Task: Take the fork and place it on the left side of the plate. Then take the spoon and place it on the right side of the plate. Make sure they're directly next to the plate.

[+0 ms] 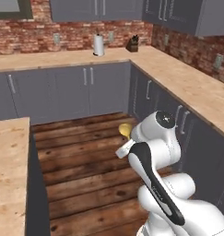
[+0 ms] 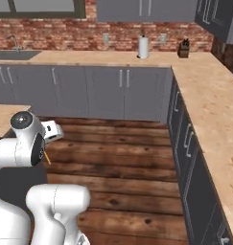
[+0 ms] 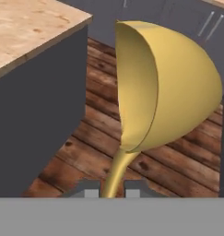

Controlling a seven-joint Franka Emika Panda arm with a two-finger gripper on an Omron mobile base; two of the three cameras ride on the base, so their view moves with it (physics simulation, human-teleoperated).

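Pinching the spoon (image 3: 166,87) by its slim handle, the gripper (image 3: 112,188) holds it up over the wood floor (image 3: 178,156), bowl out front, beside the island counter (image 3: 26,27).

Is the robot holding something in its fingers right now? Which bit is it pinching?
Yes. The gripper holds the spoon, pinched by its slim golden handle, low on the stem. The bowl sticks out ahead.

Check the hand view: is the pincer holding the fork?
No. The pincer is shut on the spoon, its yellow-gold bowl rising from a slim handle between the fingertips.
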